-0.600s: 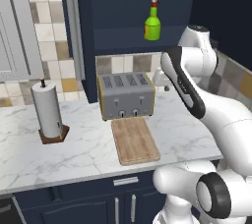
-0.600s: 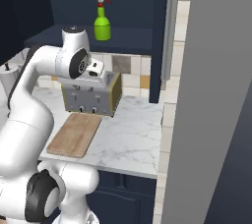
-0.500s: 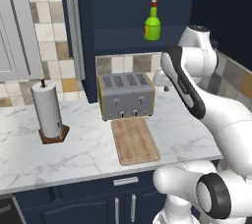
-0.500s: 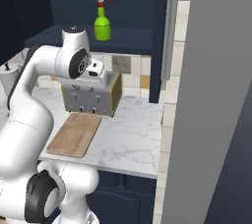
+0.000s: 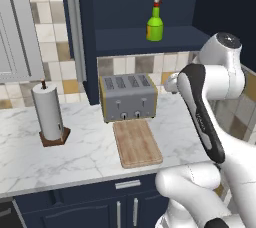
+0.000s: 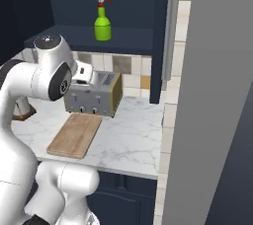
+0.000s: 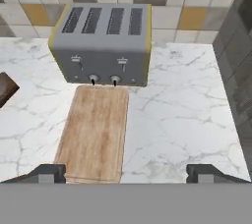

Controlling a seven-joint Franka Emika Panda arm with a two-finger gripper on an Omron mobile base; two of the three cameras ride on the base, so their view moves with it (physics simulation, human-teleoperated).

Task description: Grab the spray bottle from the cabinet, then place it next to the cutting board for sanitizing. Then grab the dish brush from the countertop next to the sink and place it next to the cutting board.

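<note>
From the left base camera, the white arm bends up over the counter (image 5: 75, 147), its claw hidden behind the wrist; above and beyond the claw, the spray bottle (image 5: 155, 20) stands upright on the shelf of the open navy cabinet (image 5: 145, 39), probably stored there out of the work area. Below the claw lie the cutting board (image 5: 137, 143) and the toaster (image 5: 128, 98) touching its far edge; a paper towel roll (image 5: 48, 112) stands well off to the claw's side. From the right base camera, the bottle (image 6: 103, 20) is the shelf's one visible item, up above the arm. The hand camera looks down: the claw (image 7: 126, 174) is spread wide and empty, with the board (image 7: 94, 132) just ahead and bare.
</note>
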